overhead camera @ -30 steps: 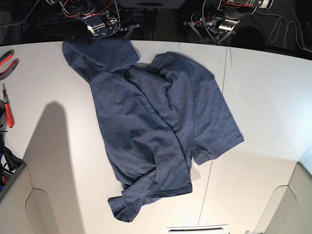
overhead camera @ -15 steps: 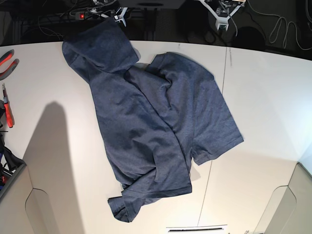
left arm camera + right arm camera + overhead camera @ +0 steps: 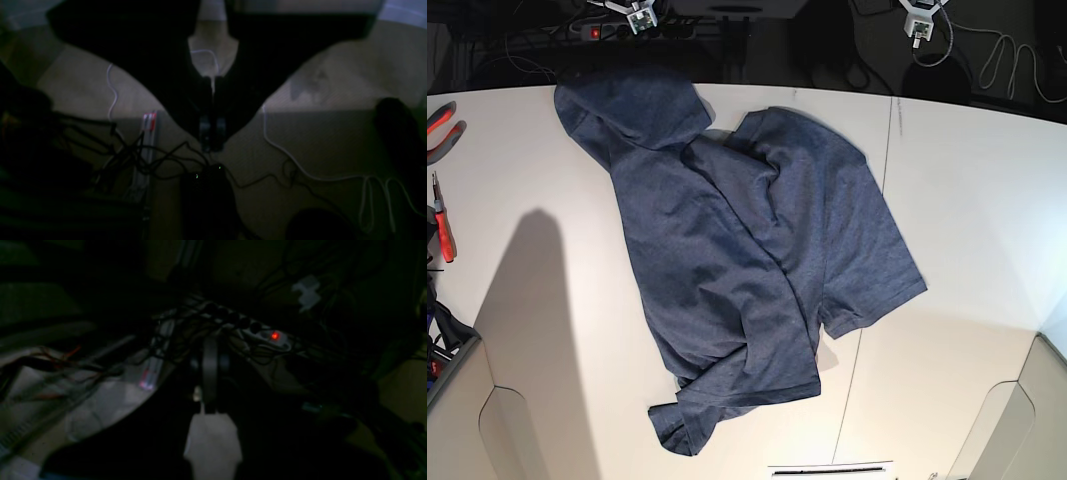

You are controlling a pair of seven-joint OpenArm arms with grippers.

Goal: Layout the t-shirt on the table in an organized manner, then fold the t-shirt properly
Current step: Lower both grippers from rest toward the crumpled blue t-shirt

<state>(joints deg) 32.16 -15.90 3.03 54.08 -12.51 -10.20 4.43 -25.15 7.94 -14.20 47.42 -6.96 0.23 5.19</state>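
Crumpled heathered navy-blue cloth t-shirt (image 3: pixel 747 260) spread askew on wide white table (image 3: pixel 967 210) | left gripper (image 3: pixel 212 133) — pressed together, empty | right gripper (image 3: pixel 210 373) — likewise, above floor cables

t-shirt (image 3: pixel 747 260) on table (image 3: pixel 967 220) centre | pliers (image 3: pixel 442 225) at left edge

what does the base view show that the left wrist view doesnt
Only the base view shows the t-shirt lying crumpled on the white table, with red-handled pliers at the edge. Only the left wrist view shows the left gripper up close, jaws shut on nothing, above a dim floor with a white cable. Both show tangled dark cables beyond the table.
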